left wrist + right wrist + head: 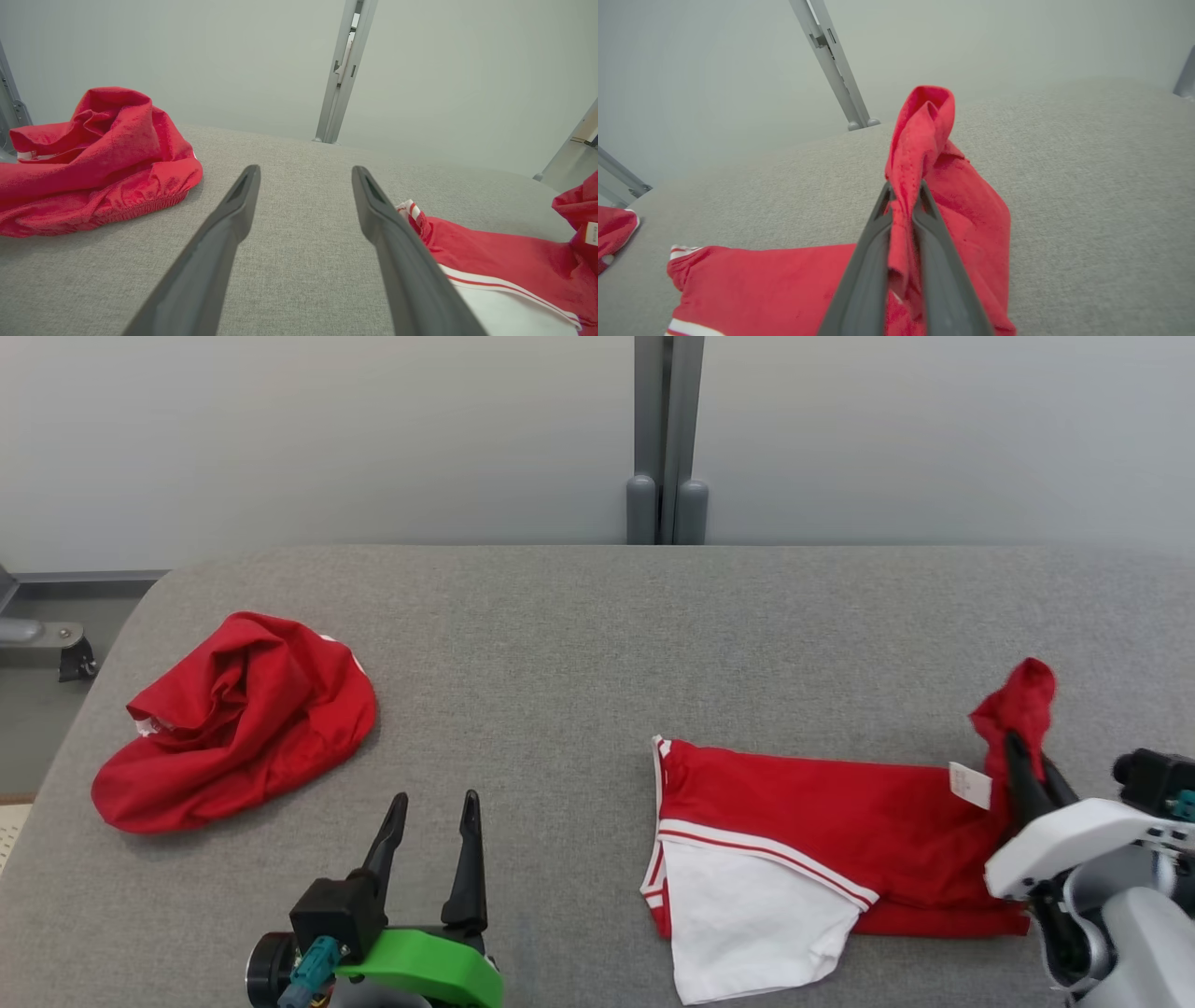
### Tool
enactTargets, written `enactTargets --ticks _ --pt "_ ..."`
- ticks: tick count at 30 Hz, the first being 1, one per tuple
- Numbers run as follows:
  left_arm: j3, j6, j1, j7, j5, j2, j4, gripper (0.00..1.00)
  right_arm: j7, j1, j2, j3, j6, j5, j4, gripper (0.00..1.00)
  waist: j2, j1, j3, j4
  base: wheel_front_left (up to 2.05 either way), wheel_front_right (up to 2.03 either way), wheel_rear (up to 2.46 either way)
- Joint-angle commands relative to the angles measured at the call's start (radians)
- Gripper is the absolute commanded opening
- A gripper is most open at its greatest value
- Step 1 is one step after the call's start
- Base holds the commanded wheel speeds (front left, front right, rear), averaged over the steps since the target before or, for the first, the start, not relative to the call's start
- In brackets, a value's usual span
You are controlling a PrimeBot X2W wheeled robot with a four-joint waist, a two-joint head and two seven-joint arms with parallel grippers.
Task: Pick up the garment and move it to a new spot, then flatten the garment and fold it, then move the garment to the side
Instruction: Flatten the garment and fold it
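Observation:
The garment (822,831) is a red and white piece lying partly flattened on the grey table (579,644) at the right, a white panel at its near edge. My right gripper (1027,761) is shut on the garment's right end, pinching a bunch of red cloth that sticks up above the fingertips (903,191). The garment (784,280) trails down to the left from that grip. My left gripper (434,803) stands open over bare table, left of the garment, nothing between its fingers (233,205). The garment's striped corner (411,210) lies just right of them.
A second red garment (233,719) lies crumpled at the table's left, also seen as a heap (93,158) in the left wrist view. A grey post (666,439) stands behind the table's far edge. The table's left corner is rounded.

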Motion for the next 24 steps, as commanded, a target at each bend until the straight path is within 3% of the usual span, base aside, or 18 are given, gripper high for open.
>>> enactTargets --ticks 1,6,10,19,24 --pt "0.009 -0.004 0.013 0.000 0.009 0.003 0.000 1.00 0.011 -0.003 0.025 0.009 -0.001 -0.018 -0.028 0.00 0.0000 0.0000 0.002 0.012 0.00 0.00 0.00" --pt "0.039 0.006 0.008 0.000 -0.001 0.003 -0.009 1.00 0.064 0.022 0.141 0.049 -0.001 -0.059 -0.121 0.00 0.0000 0.0000 0.009 0.045 0.00 0.00 0.00" --pt "0.048 -0.004 0.002 0.000 0.010 0.003 -0.006 1.00 0.091 0.036 0.197 0.078 -0.001 -0.098 -0.138 0.00 0.0000 0.0000 0.021 0.072 0.00 0.00 0.00" --pt "0.058 -0.013 -0.012 0.000 0.016 0.003 -0.001 1.00 0.066 0.042 0.240 0.127 -0.001 -0.129 -0.058 0.00 0.0000 0.0000 0.043 0.116 0.00 0.00 0.00" --pt "0.054 -0.012 -0.016 0.000 0.013 0.003 0.004 1.00 0.035 0.025 0.244 0.190 0.000 -0.081 -0.016 0.00 0.0000 0.0000 0.048 0.127 0.00 0.00 0.00"
